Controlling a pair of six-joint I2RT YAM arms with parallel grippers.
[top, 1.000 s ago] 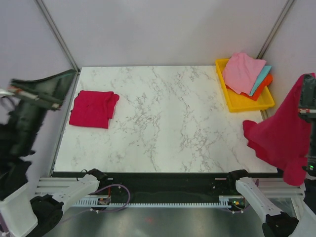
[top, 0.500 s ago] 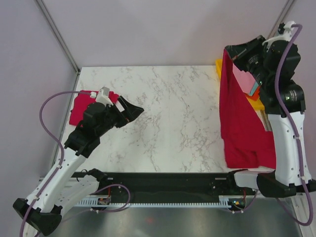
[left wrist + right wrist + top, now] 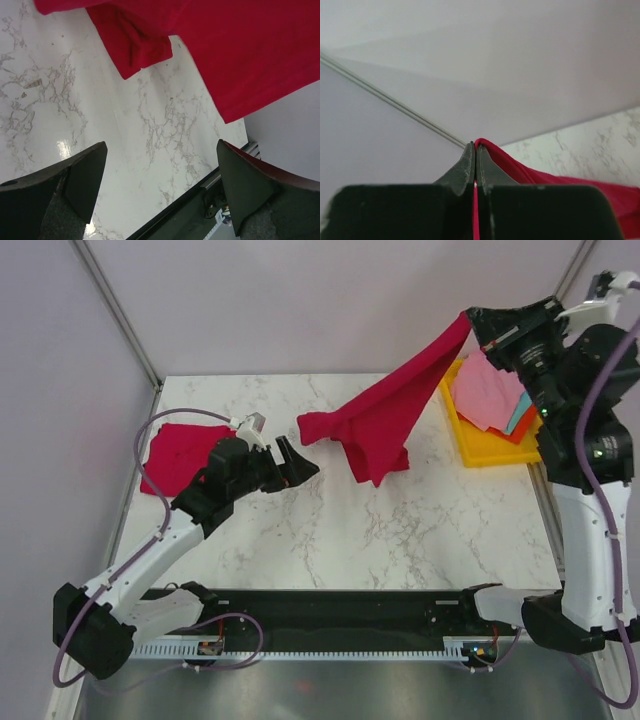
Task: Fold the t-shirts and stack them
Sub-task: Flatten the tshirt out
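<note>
A crimson t-shirt [image 3: 385, 418] hangs stretched in the air over the table's middle; my right gripper [image 3: 470, 320] is shut on one edge of it, high at the back right. Red cloth [image 3: 520, 170] runs between the closed fingers in the right wrist view. My left gripper [image 3: 300, 456] stands open just left of the shirt's low end, nothing between its fingers. From the left wrist, the hanging t-shirt [image 3: 235, 50] fills the top above the open gripper [image 3: 160, 190]. A second t-shirt [image 3: 180, 455], folded, lies at the table's left edge, partly behind the left arm.
A yellow tray [image 3: 500, 448] at the back right holds pink, teal and orange folded cloths [image 3: 490, 390]. The marble tabletop [image 3: 400, 530] ends at a black front rail. Grey walls with metal posts close in the back and both sides.
The right gripper swung the held t-shirt from the right side up and over the table's middle. The left arm came in from the left and its gripper opened wide near the shirt's low end.
</note>
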